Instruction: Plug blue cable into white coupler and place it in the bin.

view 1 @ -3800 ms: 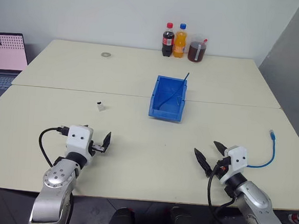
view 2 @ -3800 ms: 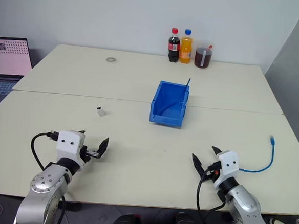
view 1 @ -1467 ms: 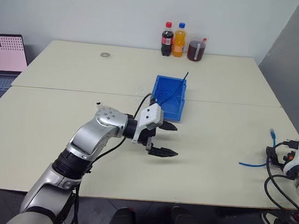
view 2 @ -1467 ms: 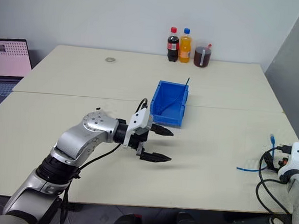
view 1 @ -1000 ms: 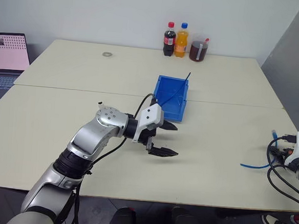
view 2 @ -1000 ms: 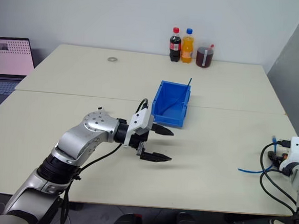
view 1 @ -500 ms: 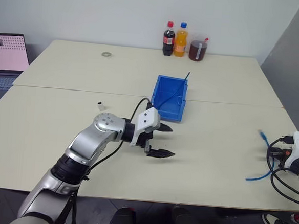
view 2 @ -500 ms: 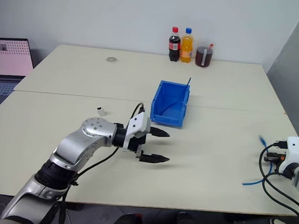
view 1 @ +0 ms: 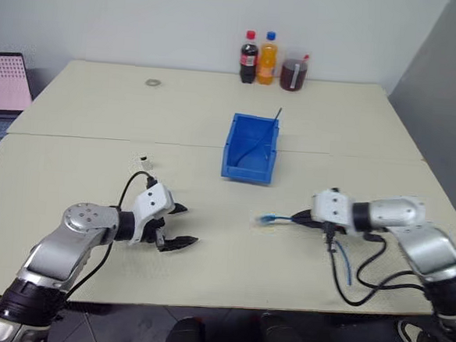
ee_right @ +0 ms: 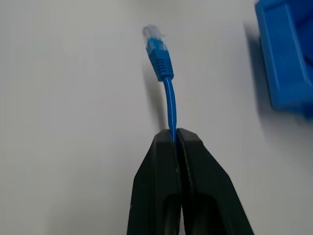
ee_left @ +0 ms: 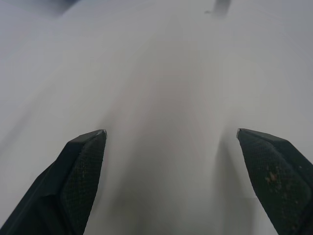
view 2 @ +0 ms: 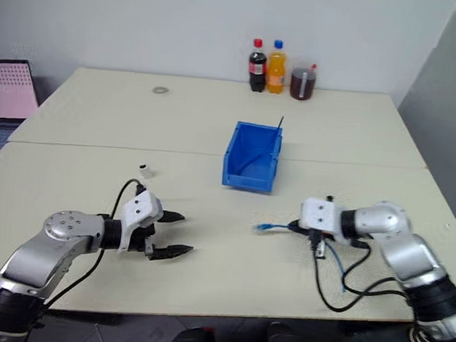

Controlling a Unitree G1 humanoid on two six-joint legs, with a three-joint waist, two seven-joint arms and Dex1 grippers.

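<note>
The right gripper (ee_right: 175, 139) is pinching the cable (ee_right: 169, 105); the left gripper (view 1: 179, 226) is hanging released, the coupler (view 1: 144, 161) lying untaken at its eleven o'clock. Plugging and the bin (view 1: 249, 149) are still waiting.

The bin (ee_right: 286, 63) is cut off by the right wrist view's edge (one corner visible).

My right gripper (ee_right: 173, 139) is no longer at the table's (view 1: 205, 271) right edge; it has swung in toward the middle, now clamped on the blue cable (ee_right: 168, 105), plug end held off the table pointing left. My left gripper (view 1: 179, 225) has pulled back from in front of the bin (view 1: 249, 149), now low at front left, near the white coupler (view 1: 144, 161).
</note>
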